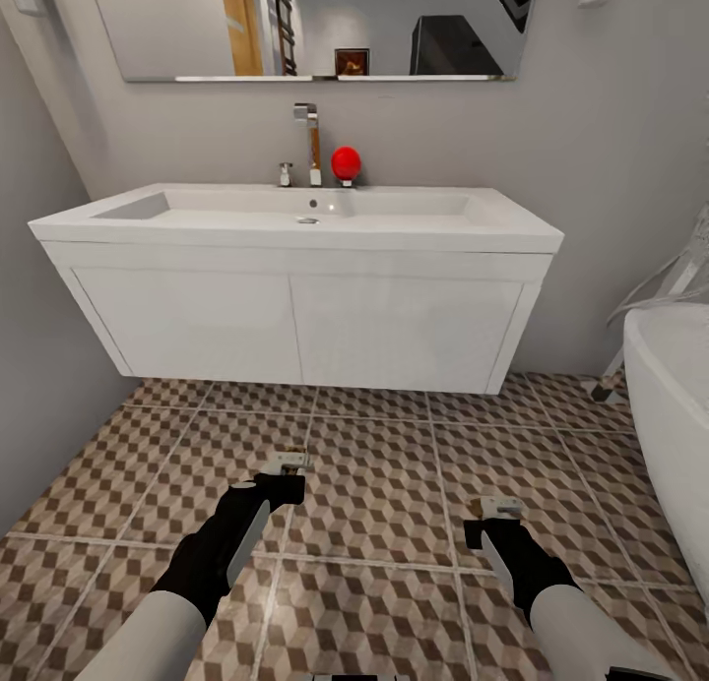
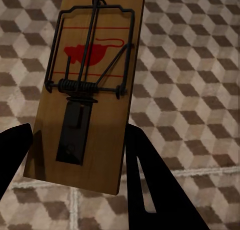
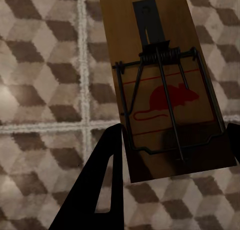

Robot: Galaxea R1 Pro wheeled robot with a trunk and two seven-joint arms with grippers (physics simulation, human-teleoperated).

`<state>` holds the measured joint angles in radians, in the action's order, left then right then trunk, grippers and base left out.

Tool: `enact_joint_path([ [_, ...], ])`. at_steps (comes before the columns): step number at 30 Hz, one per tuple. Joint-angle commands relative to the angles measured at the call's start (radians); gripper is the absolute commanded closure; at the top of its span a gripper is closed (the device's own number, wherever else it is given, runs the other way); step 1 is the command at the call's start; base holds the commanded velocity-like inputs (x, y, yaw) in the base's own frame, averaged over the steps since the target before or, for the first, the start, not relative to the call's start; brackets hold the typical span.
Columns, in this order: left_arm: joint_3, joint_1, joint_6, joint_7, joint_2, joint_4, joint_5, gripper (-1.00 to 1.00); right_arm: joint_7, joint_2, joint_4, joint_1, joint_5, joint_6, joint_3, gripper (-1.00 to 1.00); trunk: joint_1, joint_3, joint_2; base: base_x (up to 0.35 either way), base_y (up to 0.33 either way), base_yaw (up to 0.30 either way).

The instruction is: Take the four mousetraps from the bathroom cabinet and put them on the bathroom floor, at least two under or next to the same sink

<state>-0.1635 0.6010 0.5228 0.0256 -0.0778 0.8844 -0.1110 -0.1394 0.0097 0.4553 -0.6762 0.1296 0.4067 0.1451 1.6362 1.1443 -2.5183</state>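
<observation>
Both arms hang low over the bathroom floor (image 1: 384,484) in front of the white bathroom sink (image 1: 305,214). My left gripper (image 1: 286,476) is shut on a mousetrap (image 1: 291,459); the left wrist view shows that brown board (image 2: 97,130) with a red mouse print and dark wire bar pinched between the black fingers (image 2: 150,190), above the tiles. My right gripper (image 1: 489,528) is shut on a second mousetrap (image 1: 495,508), seen close in the right wrist view as a board (image 3: 165,95) held over a grout line. The cabinet is in view.
The vanity box (image 1: 295,327) hangs off the wall with open floor beneath it. A chrome tap (image 1: 311,140) and a red ball (image 1: 346,161) stand on the basin's back edge. A white bathtub (image 1: 670,386) borders the right side; a grey wall closes the left.
</observation>
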Motion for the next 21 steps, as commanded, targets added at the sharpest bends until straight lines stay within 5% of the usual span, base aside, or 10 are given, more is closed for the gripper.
enact_joint_path([
  [1, -0.001, 0.000, 0.005, 0.002, 0.001, 0.001, -0.009, 1.00, 0.001, 0.001, 0.002, 0.000, 0.008, 0.006, 0.005, 1.00, 0.000, 0.001, 0.000, 0.000, 0.000, -0.025],
  [11, -0.002, 0.000, 0.005, 0.004, 0.002, -0.004, -0.009, 1.00, 0.001, 0.002, 0.002, 0.000, 0.010, 0.005, 0.004, 1.00, 0.000, 0.001, 0.000, 0.016, 0.000, -0.007],
  [21, 0.007, 0.000, 0.005, 0.004, 0.006, -0.018, -0.016, 1.00, 0.000, 0.003, 0.002, 0.000, 0.011, 0.001, 0.003, 1.00, 0.000, 0.001, 0.000, 0.265, 0.000, 0.000],
])
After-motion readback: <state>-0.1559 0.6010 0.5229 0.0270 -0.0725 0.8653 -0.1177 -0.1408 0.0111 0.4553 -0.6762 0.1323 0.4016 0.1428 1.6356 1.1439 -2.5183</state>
